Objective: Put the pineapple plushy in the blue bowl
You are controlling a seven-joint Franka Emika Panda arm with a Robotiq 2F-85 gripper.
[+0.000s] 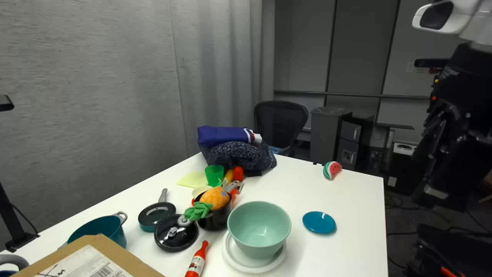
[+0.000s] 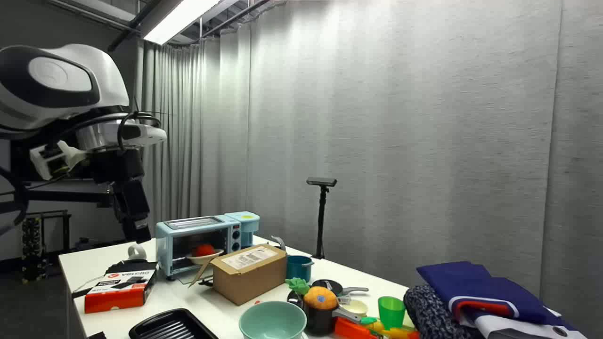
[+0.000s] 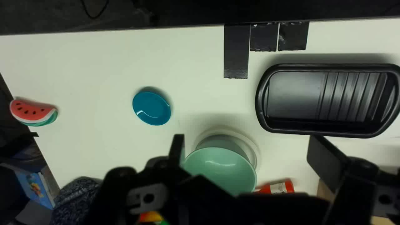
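The pineapple plushy (image 1: 215,197) has an orange-yellow body and a green leafy top. It lies on its side in the mouth of a small black pot (image 1: 215,220), and also shows there in an exterior view (image 2: 320,298). The wrist view does not clearly show it. The pale teal blue bowl (image 1: 259,227) stands upright and empty on a white plate (image 1: 234,256), beside the pot. It also shows in an exterior view (image 2: 273,321) and the wrist view (image 3: 222,165). My gripper (image 3: 245,140) is open and empty, high above the table; it also shows in an exterior view (image 2: 137,231).
A bright-blue disc (image 1: 319,222) and a watermelon toy (image 1: 332,169) lie beyond the bowl. A black tray (image 3: 328,100), red bottle (image 1: 196,261), black lid (image 1: 177,232) and teal pan (image 1: 156,215) lie around. A cardboard box (image 2: 249,273) and toaster oven (image 2: 202,242) stand farther along.
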